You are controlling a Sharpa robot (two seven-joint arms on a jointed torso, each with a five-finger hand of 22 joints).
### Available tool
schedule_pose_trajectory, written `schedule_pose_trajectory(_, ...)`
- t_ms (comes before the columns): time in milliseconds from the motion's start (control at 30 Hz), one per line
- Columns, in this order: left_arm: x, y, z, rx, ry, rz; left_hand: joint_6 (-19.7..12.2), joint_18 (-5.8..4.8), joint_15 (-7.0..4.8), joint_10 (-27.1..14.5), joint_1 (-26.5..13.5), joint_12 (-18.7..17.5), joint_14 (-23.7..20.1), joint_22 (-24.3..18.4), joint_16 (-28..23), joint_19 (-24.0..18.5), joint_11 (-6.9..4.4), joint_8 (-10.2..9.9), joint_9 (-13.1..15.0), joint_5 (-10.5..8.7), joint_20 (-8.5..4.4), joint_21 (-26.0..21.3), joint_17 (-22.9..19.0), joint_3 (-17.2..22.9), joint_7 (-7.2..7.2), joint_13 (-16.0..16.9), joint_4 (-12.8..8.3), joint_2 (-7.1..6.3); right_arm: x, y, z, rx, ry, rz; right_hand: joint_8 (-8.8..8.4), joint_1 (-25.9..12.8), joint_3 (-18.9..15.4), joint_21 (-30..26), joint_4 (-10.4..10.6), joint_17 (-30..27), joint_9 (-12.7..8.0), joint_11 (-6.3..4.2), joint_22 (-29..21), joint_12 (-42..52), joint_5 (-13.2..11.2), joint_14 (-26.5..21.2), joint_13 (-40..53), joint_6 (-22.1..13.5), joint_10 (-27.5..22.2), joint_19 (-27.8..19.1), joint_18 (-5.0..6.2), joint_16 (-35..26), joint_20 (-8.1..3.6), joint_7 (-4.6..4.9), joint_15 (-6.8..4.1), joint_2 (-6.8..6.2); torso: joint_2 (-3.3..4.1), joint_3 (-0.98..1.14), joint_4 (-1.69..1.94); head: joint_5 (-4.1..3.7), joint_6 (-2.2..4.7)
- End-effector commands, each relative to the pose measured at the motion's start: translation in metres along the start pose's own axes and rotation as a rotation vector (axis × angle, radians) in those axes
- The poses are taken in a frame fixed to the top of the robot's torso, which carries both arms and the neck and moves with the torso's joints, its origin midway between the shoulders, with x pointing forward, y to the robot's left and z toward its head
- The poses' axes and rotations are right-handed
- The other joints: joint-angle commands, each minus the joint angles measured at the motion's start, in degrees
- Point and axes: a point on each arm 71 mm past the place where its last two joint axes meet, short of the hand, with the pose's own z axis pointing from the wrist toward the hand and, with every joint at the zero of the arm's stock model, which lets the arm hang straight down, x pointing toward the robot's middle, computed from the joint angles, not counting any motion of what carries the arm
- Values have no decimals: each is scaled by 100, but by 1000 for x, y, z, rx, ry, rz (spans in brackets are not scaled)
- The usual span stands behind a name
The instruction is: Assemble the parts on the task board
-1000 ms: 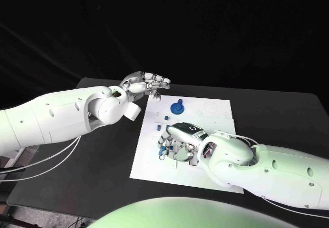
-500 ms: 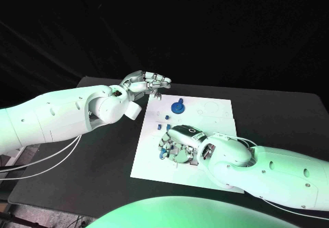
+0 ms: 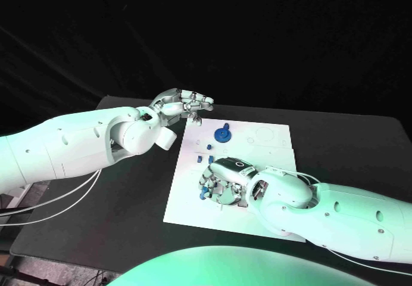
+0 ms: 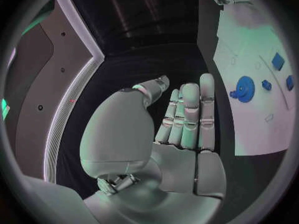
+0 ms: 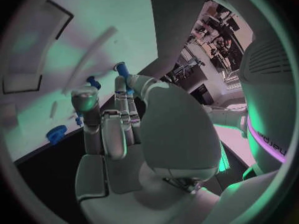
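The white task board (image 3: 262,134) lies in the middle of the black table. A blue gear-like part (image 3: 221,135) sits near its far edge, with small blue parts (image 3: 209,146) just in front of it. My right hand (image 3: 225,179) hovers over the board's near left area, fingers curled in. In the right wrist view a small blue part (image 5: 122,69) sticks out between the thumb and a fingertip, which pinch it. My left hand (image 3: 184,104) hovers off the board's far left corner. Its fingers (image 4: 187,109) are stretched out and hold nothing.
More small blue parts (image 3: 203,192) lie beside my right hand's fingers near the board's left edge. The board has shallow recesses (image 5: 22,77) and round holes (image 3: 264,135). The left wrist view shows the gear-like part (image 4: 244,88) and bare black table (image 4: 156,59) left of the board.
My right hand has slid a little toward the near side of the board, fingers still above the blue parts. The left hand has stayed in place.
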Motion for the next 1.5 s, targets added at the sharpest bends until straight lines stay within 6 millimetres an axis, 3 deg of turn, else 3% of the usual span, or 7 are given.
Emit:
schedule_pose_trajectory(33,2,-1,0,6,18,-3,-38,79,33,-40,-27,19,-15,-6,24,3,11,35,9,19,55,-20,-6,-26,-8,10,-1,27,2,0,1,-5,20,-21,127,-5,29,-12,3,7,197,-16,2,-25,16,222,-4,26,40,6,-72,37,-48,7,-41,61,0,-4,0,1,-4)
schedule_pose_trajectory(567,2,-1,0,3,21,-4,-50,80,35,-65,-21,46,-25,-12,30,1,14,54,14,18,60,-28,-7,-42,-7,17,2,28,6,-1,5,23,30,-43,131,-21,31,-18,-16,-6,208,-13,1,-37,13,220,-4,6,37,4,-71,34,-48,13,-39,46,-3,4,-6,-3,-1)
schedule_pose_trajectory(767,2,-1,0,1,22,-4,-50,80,35,-65,-21,46,-25,-12,30,1,14,54,14,18,60,-28,-7,-42,-7,17,2,28,9,0,7,11,72,-45,116,-182,-56,-131,-64,-81,240,19,-74,-103,-4,203,-4,-115,-7,-52,-54,13,-33,54,-13,-126,-4,4,-3,-4,-5)
schedule_pose_trajectory(1033,2,-1,0,-2,20,-4,-53,80,37,-75,-28,52,-29,-14,30,0,16,59,15,18,61,-31,-14,-48,-6,18,9,28,9,-2,6,18,61,-34,-197,-496,-341,-231,-34,-132,141,66,-117,-161,-16,190,6,-731,-89,-82,-40,-1,14,112,34,-404,-4,1,-7,-6,0)
schedule_pose_trajectory(1367,0,-1,-1,-1,14,-1,-57,80,38,-86,-27,53,-28,-15,33,0,17,61,16,18,62,-32,-9,-50,-7,18,11,29,1,-6,-3,32,-28,4,-487,-394,-725,-267,-87,-113,35,-7,-101,-124,15,197,40,-1380,-86,-53,-36,1,-28,82,-26,-355,-5,2,-2,-24,7)
schedule_pose_trajectory(1433,0,-1,-1,-2,13,-1,-57,80,38,-86,-27,53,-28,-15,33,0,17,61,16,18,62,-32,-9,-50,-7,18,11,29,-2,-7,-8,31,-45,21,-511,-346,-883,-278,-64,-99,16,-23,-97,-118,21,201,45,-1516,-81,-44,-38,4,-38,53,-43,-335,-5,3,-4,-32,13)
schedule_pose_trajectory(1500,0,-1,-1,-1,12,-1,-57,80,38,-86,-27,53,-28,-15,33,0,17,61,16,18,62,-32,-9,-50,-7,18,11,29,-7,-10,-14,25,-57,66,-325,159,-2023,-326,234,-108,-54,-56,-73,-130,78,201,44,-2076,-116,-18,-27,-9,-83,-2,-46,-15,-8,0,-6,-37,25)
